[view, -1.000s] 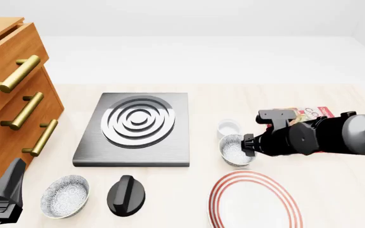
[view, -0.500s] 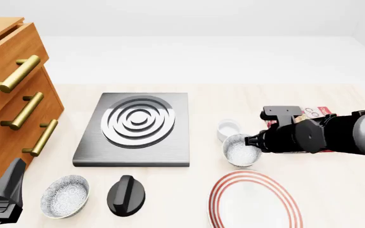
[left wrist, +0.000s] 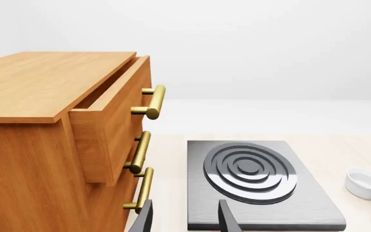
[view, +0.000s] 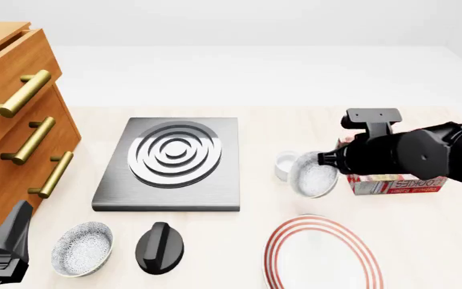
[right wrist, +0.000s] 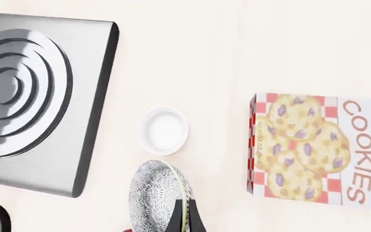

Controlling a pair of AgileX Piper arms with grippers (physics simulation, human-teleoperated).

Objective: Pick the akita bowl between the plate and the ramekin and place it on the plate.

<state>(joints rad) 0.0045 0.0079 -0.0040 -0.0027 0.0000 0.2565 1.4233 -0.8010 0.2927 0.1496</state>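
The right gripper (view: 327,159) is clamped on the rim of the speckled bowl (view: 311,174), tilted in the air beside the ramekin (view: 287,161). Carrying it to the plate (view: 321,253) remains. The front and right wrist views show the cookie box (right wrist: 318,150) face. The left gripper (left wrist: 184,220) idles, fingers apart.

akita bowl (view: 313,174) lifted, tilted, right gripper (view: 326,159) raised

Bright, even, diffuse light fills every view; shadows under objects are faint and soft. The renders are sharp throughout, without glare, blur or edge distortion.
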